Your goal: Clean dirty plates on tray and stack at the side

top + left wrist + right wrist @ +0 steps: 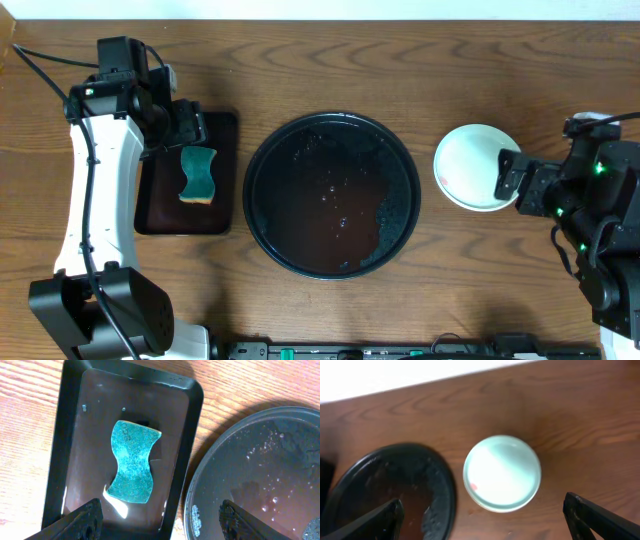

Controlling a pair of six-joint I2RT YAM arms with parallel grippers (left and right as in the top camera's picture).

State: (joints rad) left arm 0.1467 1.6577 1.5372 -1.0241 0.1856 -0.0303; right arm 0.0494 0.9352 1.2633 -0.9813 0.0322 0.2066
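Now the plate sits near the table's right edge, beside the tray. It looks light, stiff, wet-slick and breakable, so grip it at the rim. Left gripper and right gripper both gape, empty.

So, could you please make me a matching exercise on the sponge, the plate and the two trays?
1 sponge
2 pale blue plate
3 round tray
4 rectangular tray

a in the middle, holding no object
b on the table, right of the round tray
c left of the round tray
d lying in the rectangular tray

Pairs: 1-d, 2-b, 3-a, 4-c
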